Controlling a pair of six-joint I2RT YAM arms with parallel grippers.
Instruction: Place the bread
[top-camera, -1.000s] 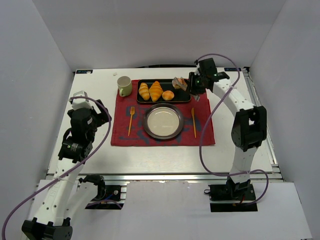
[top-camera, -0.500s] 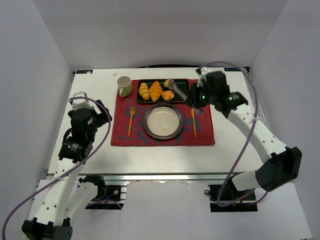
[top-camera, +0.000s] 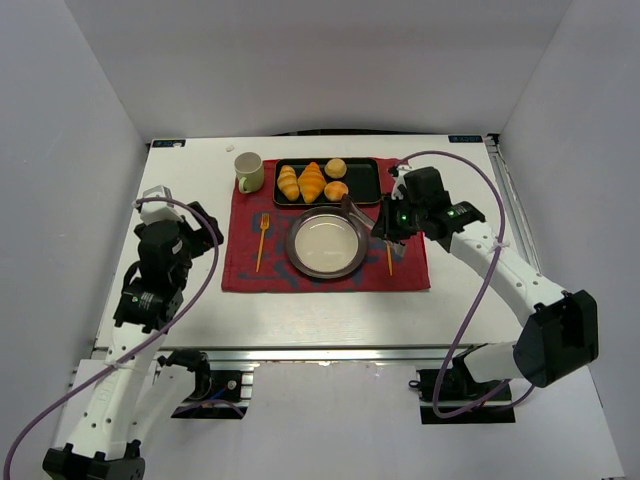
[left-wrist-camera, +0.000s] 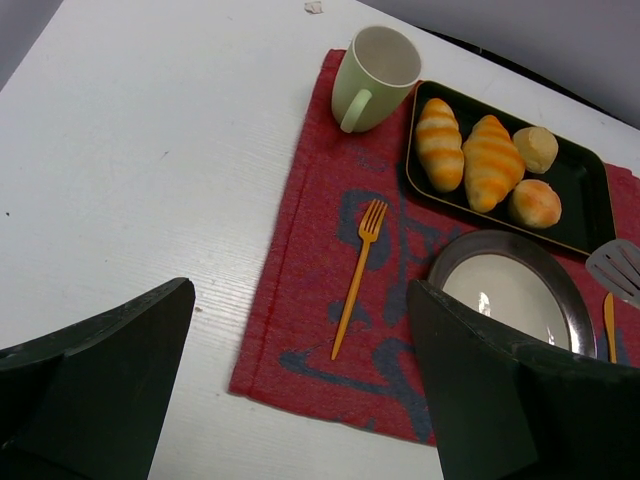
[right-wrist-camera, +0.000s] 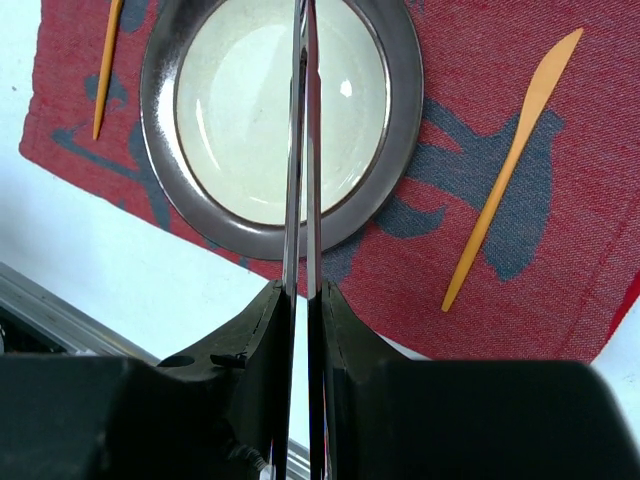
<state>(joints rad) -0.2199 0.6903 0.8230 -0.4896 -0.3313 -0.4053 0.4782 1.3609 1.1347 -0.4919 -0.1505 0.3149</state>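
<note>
The bread, a glossy golden-orange bun (top-camera: 336, 190), lies on the black tray (top-camera: 366, 183) beside two croissants (top-camera: 301, 182). It also shows in the left wrist view (left-wrist-camera: 534, 203). A paler bun (top-camera: 337, 167) lies behind it. My right gripper (top-camera: 382, 224) is shut on metal tongs (top-camera: 352, 209). In the right wrist view the gripper (right-wrist-camera: 302, 290) holds the tongs (right-wrist-camera: 301, 120) nearly closed and empty over the silver plate (right-wrist-camera: 395, 120). My left gripper (left-wrist-camera: 300, 292) is open and empty, above the table left of the mat.
A red placemat (top-camera: 245, 262) holds the empty plate (top-camera: 296, 258), an orange fork (top-camera: 262, 240) on its left and an orange knife (top-camera: 388, 250) on its right. A pale green mug (top-camera: 249, 172) stands left of the tray. White walls enclose the table.
My right arm has swung the tongs from the tray's far right end toward me, to the plate's right rim. The paler bun now shows uncovered on the tray. The left arm barely moved.
</note>
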